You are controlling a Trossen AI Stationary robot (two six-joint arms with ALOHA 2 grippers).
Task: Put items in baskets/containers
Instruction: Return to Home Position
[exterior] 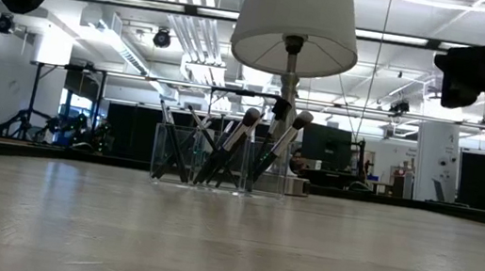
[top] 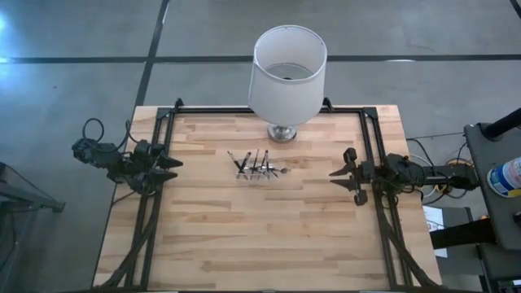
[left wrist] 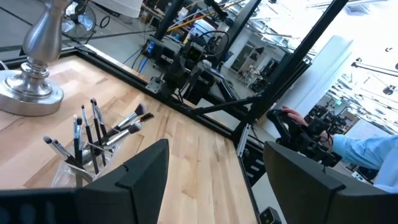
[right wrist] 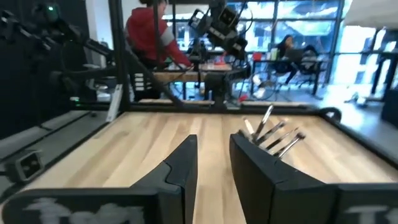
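Note:
Several thin dark brushes (top: 257, 164) stand leaning in a low clear holder (exterior: 220, 163) at the table's middle, their lower ends inside it; they also show in the left wrist view (left wrist: 93, 134) and the right wrist view (right wrist: 273, 134). My left gripper (top: 172, 165) hovers open near the table's left edge, pointing level toward the holder, its fingers wide apart (left wrist: 214, 180). My right gripper (top: 335, 173) hovers near the right edge, also level, open with a narrow gap (right wrist: 214, 168) and nothing between its fingers. Both are well clear of the holder.
A lamp with a large white shade (top: 285, 69) stands on a metal base (top: 282, 132) just beyond the holder. Black frame rails (top: 155, 187) run along the table's left and right sides. Bare wood (top: 260, 236) lies toward the near edge. People (right wrist: 149, 31) show in the room beyond.

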